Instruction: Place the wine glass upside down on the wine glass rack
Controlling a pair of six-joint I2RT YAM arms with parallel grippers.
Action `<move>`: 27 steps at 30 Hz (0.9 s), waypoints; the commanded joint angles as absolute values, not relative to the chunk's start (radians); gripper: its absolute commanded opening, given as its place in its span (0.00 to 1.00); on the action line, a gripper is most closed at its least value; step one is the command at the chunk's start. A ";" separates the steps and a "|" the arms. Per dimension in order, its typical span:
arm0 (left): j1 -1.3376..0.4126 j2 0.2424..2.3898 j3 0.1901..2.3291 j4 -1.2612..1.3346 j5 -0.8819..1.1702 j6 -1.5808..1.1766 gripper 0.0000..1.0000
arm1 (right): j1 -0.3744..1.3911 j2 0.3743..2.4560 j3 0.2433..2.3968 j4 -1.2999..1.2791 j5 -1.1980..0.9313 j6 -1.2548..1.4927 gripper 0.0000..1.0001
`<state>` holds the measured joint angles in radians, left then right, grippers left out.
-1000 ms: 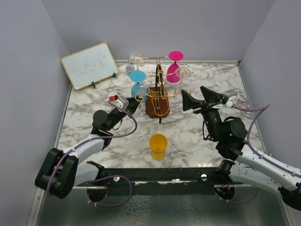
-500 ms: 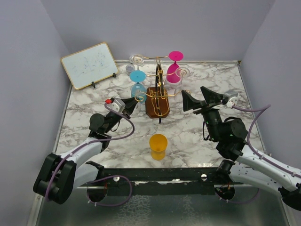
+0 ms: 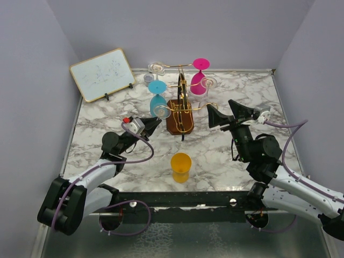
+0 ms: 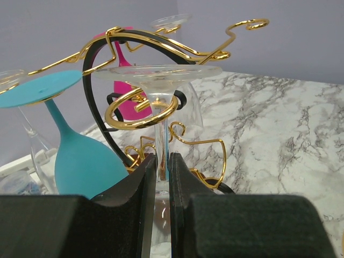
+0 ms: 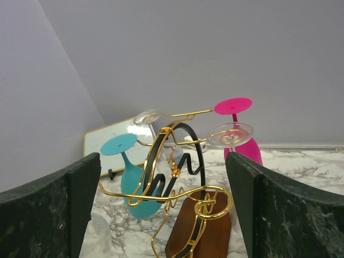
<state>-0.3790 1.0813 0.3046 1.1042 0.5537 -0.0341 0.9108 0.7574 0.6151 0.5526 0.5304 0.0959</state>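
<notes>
The gold wire wine glass rack [image 3: 181,103] stands on its brown block base at mid-table. My left gripper [image 3: 149,124] is shut on the stem of a clear wine glass [image 4: 159,129], held upside down. Its foot [image 4: 158,72] sits just above a gold scroll loop [image 4: 137,112] of the rack, and the stem runs down at that loop. The bowl is hidden below my fingers [image 4: 181,183]. My right gripper [image 3: 224,115] is open and empty, right of the rack, facing it [image 5: 177,161].
A teal glass [image 3: 157,94], a pink glass [image 3: 199,76] and two clear glasses [image 3: 156,68] hang upside down on the rack. An orange cup [image 3: 180,166] stands near the front. A small whiteboard [image 3: 102,74] leans at the back left. Grey walls enclose the table.
My left arm has drawn back a little toward the near edge, still holding the clear glass at the rack's left scroll. The right arm has not moved.
</notes>
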 commanded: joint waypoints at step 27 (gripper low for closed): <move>-0.379 1.065 0.263 1.111 0.630 0.077 0.31 | 0.916 0.796 0.595 0.579 0.507 0.101 0.99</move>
